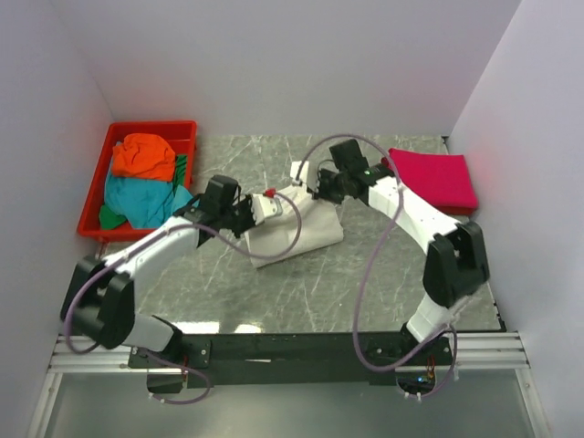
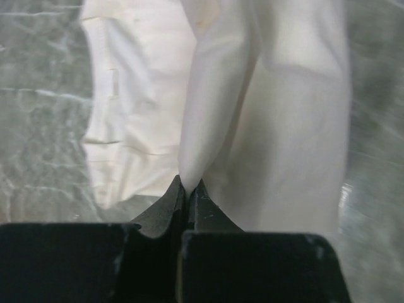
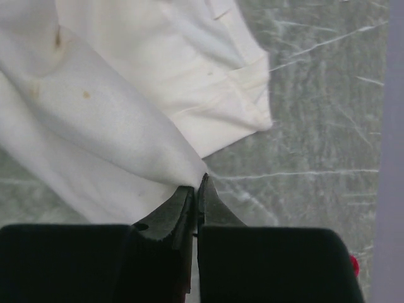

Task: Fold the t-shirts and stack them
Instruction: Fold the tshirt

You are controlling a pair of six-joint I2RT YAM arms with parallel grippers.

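Here, clamped shut on pinched folds of the cream-white t-shirt (image 1: 301, 233): left fingers (image 2: 169, 203) and right fingers (image 3: 175, 203), cloth draping limp from the tips onto the tabletop (image 1: 274, 301) just beyond; soft, light, probably slippery, so best held at hem corners.

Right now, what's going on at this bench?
Both arms are working the cream-white t-shirt in the middle of the table. The left gripper is shut on one fold of it and the right gripper is shut on another edge. A folded magenta t-shirt lies at the far right. An orange t-shirt and a teal t-shirt sit crumpled in the red tray.
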